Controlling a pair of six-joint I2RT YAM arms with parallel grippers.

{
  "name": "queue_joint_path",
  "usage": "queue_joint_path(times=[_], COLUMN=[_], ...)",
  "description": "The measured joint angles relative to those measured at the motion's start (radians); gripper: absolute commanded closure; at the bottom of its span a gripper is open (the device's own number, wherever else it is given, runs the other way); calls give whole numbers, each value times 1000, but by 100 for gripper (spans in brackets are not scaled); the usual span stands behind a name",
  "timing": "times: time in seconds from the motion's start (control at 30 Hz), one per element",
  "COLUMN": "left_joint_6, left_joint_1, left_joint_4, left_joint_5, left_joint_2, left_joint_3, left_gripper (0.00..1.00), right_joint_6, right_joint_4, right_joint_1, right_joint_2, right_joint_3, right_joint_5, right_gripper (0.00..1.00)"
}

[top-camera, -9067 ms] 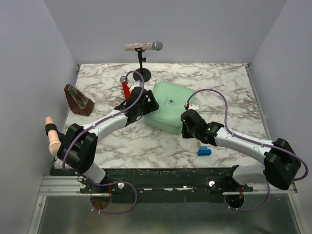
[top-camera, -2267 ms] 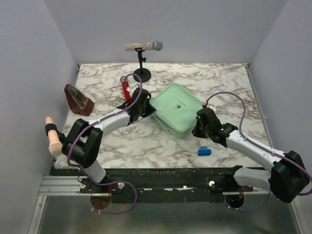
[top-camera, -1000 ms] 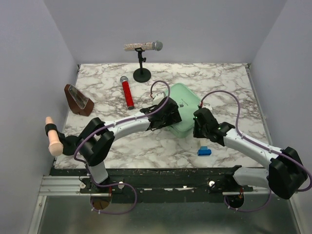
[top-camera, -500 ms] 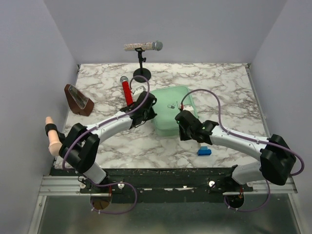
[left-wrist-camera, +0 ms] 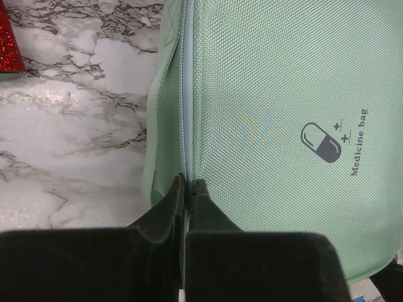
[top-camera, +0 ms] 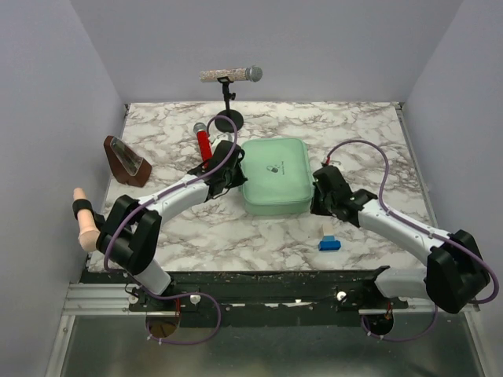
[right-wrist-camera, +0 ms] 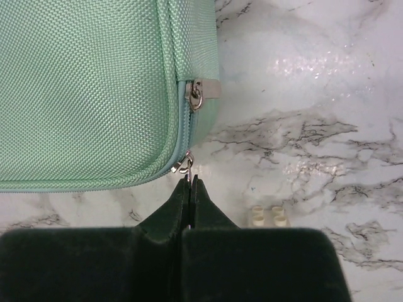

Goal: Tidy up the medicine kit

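Observation:
The medicine kit (top-camera: 273, 184) is a mint-green fabric case lying flat mid-table, lid up, with a pill logo (left-wrist-camera: 322, 142). My left gripper (top-camera: 233, 171) is at the kit's left edge. In the left wrist view the gripper (left-wrist-camera: 188, 182) is shut, pinching the pale zipper seam (left-wrist-camera: 184, 94) of the kit (left-wrist-camera: 283, 94). My right gripper (top-camera: 317, 196) is at the kit's right side. In the right wrist view it (right-wrist-camera: 191, 179) is shut on a metal zipper pull (right-wrist-camera: 184, 165) at the rounded corner of the kit (right-wrist-camera: 82, 82). A second pull (right-wrist-camera: 196, 94) hangs further along that side.
A small blue box (top-camera: 328, 243) lies near the front edge, right of centre. A red microphone (top-camera: 204, 145) lies behind my left arm. A microphone on a stand (top-camera: 230, 76) is at the back. A brown wedge (top-camera: 126, 161) sits far left. A white brick (right-wrist-camera: 267, 216) lies beside my right fingers.
The left gripper has gone from open over the kit to shut at its left edge. The kit has turned square to the table. The right gripper has moved to the kit's right side.

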Motion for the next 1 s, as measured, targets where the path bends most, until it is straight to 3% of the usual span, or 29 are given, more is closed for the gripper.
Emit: queue_joint_path(times=[0.27, 0.53, 0.6, 0.73, 0.87, 0.93, 1.0], left_joint_6=[15, 24, 25, 27, 43, 45, 45], left_joint_1=[2, 3, 3, 8, 30, 37, 38], left_joint_4=[48, 71, 76, 79, 60, 58, 58], left_joint_5=[8, 8, 8, 0, -19, -20, -20], left_joint_2=[21, 27, 31, 42, 64, 64, 64], left_joint_3=[0, -6, -6, 3, 38, 38, 38], left_gripper=[100, 100, 100, 100, 100, 93, 75], right_joint_6=[1, -16, -39, -89, -128, -135, -140], right_joint_4=[83, 113, 111, 110, 114, 114, 113], right_joint_1=[-113, -127, -127, -133, -166, -173, -172], right_joint_2=[61, 43, 43, 40, -5, -31, -50], right_joint_3=[17, 19, 30, 55, 38, 23, 7], right_joint_5=[-61, -56, -49, -34, -7, 0, 0], right_gripper=[99, 99, 92, 60, 51, 47, 42])
